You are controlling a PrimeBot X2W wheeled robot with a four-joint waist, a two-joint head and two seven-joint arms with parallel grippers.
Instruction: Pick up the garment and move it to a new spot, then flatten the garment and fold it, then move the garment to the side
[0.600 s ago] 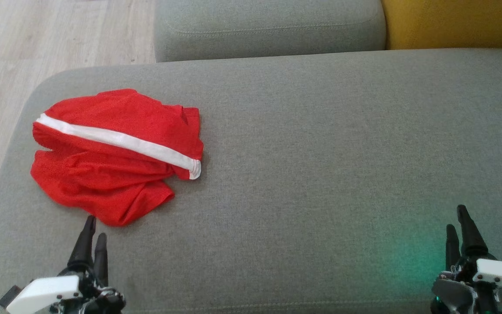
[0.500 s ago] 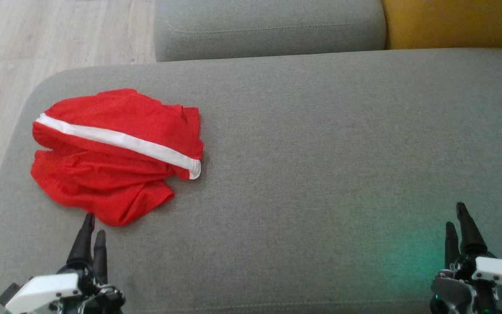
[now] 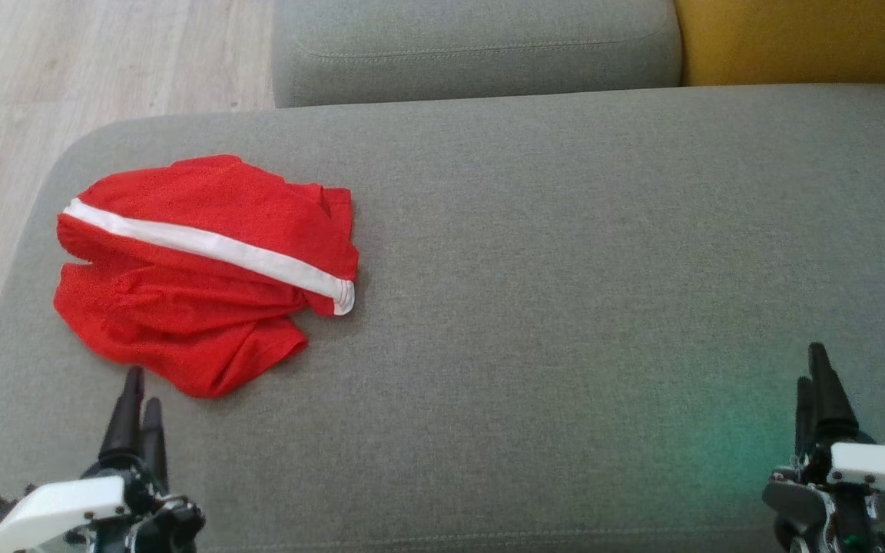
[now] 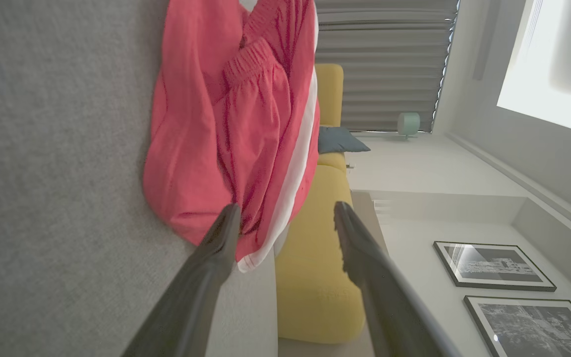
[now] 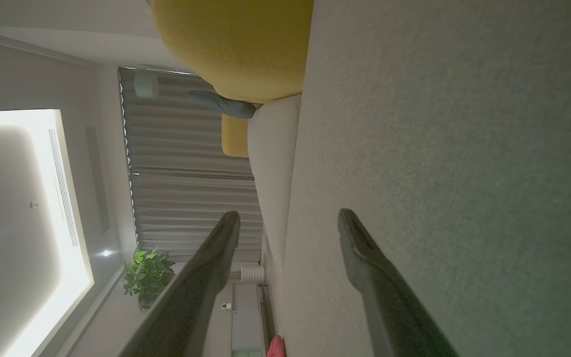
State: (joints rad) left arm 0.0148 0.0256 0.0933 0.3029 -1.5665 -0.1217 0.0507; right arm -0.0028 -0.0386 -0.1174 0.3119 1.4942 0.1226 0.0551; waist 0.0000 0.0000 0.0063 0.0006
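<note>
The garment (image 3: 200, 269), red shorts with a white side stripe, lies crumpled on the left part of the grey sofa seat (image 3: 565, 269). In the left wrist view the garment (image 4: 226, 129) is just beyond the fingertips, its elastic waistband bunched. My left gripper (image 3: 143, 388) hovers just short of the cloth's near edge, open and empty; the left wrist view shows my left gripper (image 4: 285, 215) with its fingers well apart. My right gripper (image 3: 813, 367) sits at the lower right, far from the garment, and stands open (image 5: 288, 220) over bare seat fabric.
The grey back cushion (image 3: 473, 46) runs along the far side, with a yellow cushion (image 3: 803, 38) at the far right. Wooden floor (image 3: 66, 92) lies beyond the seat's rounded left edge. A green glow (image 3: 719, 453) tints the fabric near my right gripper.
My left gripper has drifted a little to the left near the garment's front edge. My right gripper has edged slightly forward. The garment lies as before.
</note>
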